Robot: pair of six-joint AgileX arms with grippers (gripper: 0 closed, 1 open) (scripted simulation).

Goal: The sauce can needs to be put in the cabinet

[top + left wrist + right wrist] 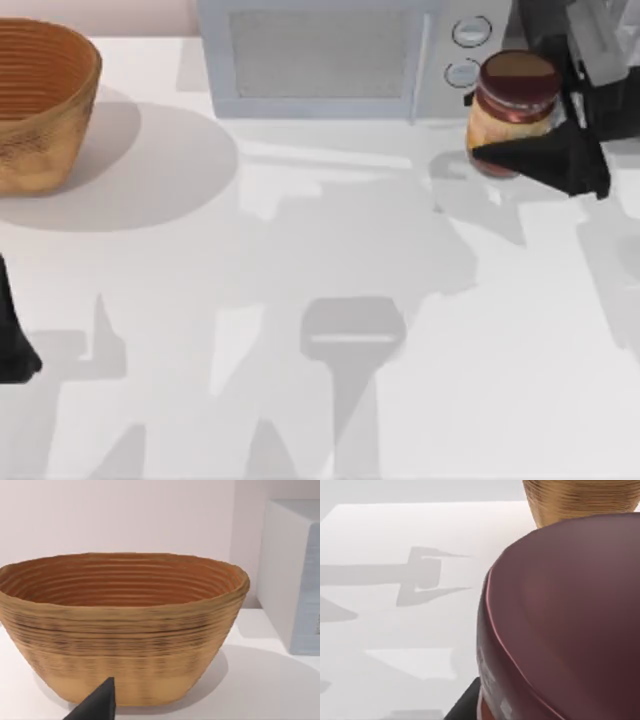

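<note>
- The small cylindrical sauce can (515,110) with maroon-brown round top and orange-yellow label is held above the counter's (330,250) one o'clock, just in front of the white microwave (330,55) with two round knobs; the right hand (545,150) is clenched on the can's side
- Judged by looks: rigid, light, smooth-walled, so likely slippery; best gripped mid-body across the label, below the lid rim, kept upright
- The right wrist view has the maroon top (570,620) looming close
- The left hand (15,345) idles at nine o'clock; whether it is released, I cannot tell
- Count: one can; one ribbed woven tan basket (40,100) at eleven o'clock; one microwave; two arms
</note>
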